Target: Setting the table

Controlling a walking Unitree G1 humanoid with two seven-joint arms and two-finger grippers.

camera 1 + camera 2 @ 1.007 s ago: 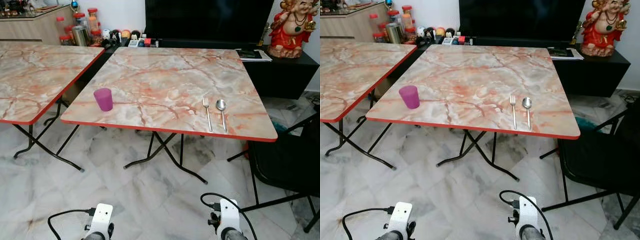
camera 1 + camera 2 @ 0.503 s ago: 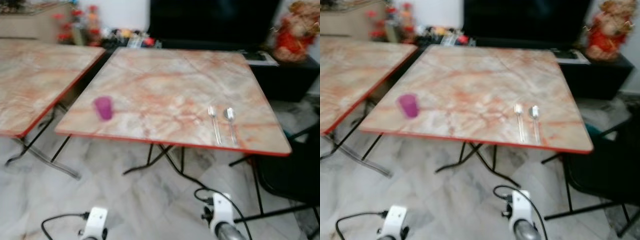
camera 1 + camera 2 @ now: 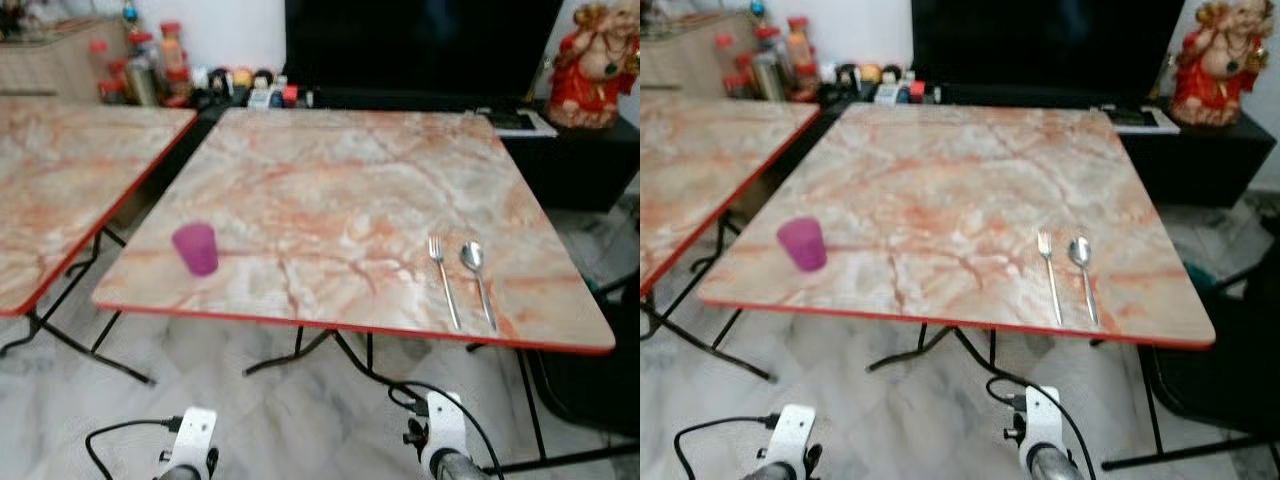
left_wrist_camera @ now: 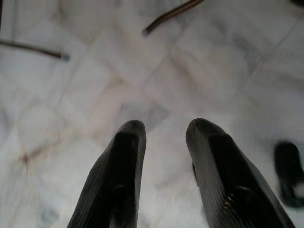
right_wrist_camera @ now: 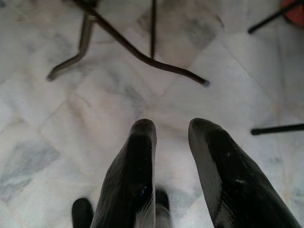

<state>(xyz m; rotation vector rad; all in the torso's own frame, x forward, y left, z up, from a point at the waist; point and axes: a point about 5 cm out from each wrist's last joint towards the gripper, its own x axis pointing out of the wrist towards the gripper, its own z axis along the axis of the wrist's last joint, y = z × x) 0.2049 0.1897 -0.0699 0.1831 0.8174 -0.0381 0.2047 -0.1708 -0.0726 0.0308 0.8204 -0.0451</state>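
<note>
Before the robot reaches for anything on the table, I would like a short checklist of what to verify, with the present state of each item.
1. Left pincer is free: ok, fingers apart, nothing between them, floor below.
2. Right pincer is free: ok, fingers apart, hanging over the floor.
3. Purple cup stands upright: ok, near the table's front left corner.
4. Fork and spoon are laid together: ok, side by side and apart, near the front right edge.
5. Pincers are at table height: not ok, both arms hang below the edge.
6. A plate is set: not ok, none is on this table.
</note>
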